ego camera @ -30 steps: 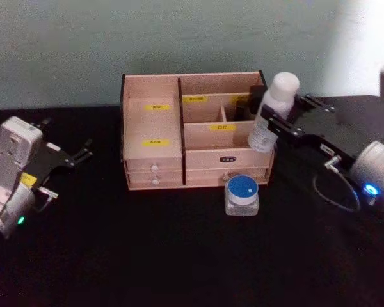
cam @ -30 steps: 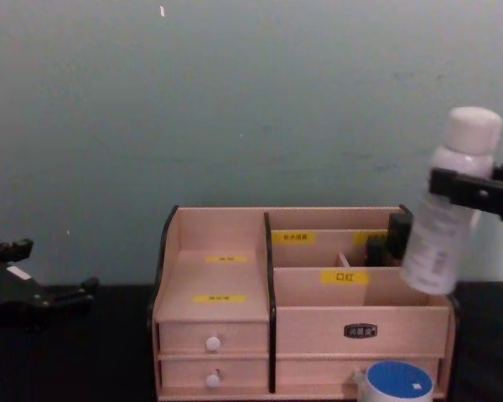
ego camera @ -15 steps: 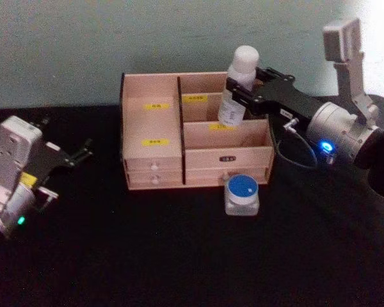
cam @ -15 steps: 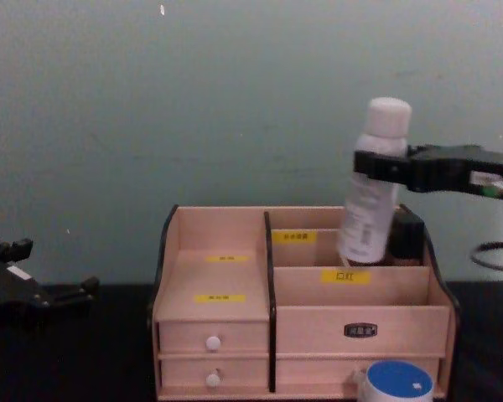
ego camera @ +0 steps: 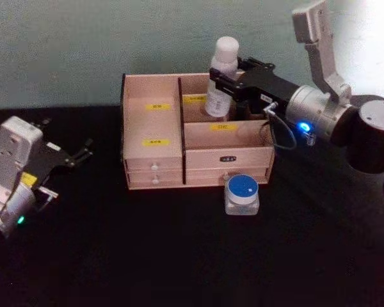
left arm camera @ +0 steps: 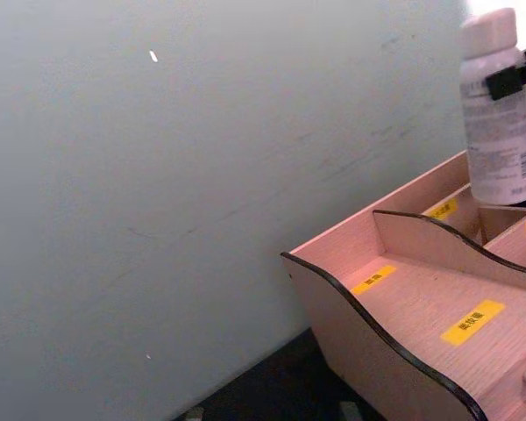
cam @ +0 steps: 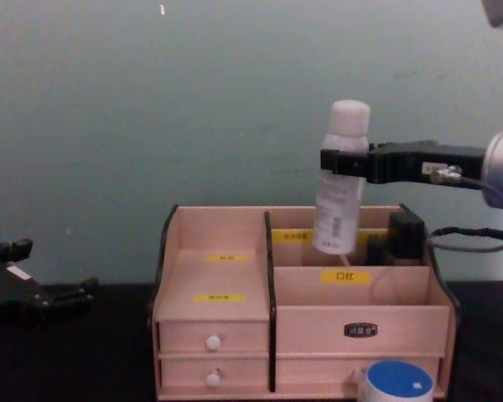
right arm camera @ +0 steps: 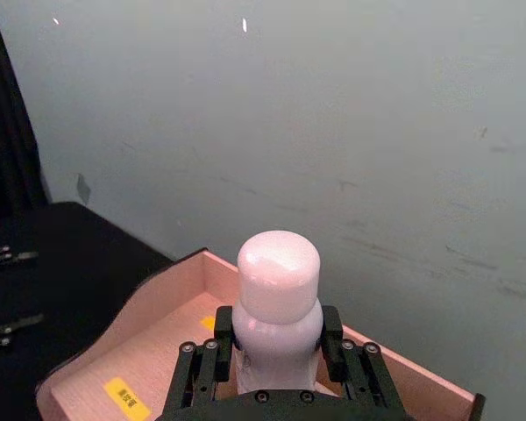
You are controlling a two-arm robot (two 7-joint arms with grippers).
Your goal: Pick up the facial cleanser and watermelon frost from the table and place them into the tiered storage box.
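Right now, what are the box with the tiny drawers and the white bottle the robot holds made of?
The tiered storage box looks like thin light wood, matte, with dark cut edges; maybe plywood. The white bottle in the right gripper looks like smooth plastic with a soft sheen and printed label, though that's a guess.

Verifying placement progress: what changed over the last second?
The right gripper, shut on the white bottle, carried it leftward from past the organiser's right end to above its rear compartments. The bottle went from tilted to nearly upright. The left gripper, organiser and blue-lidded jar stayed put.
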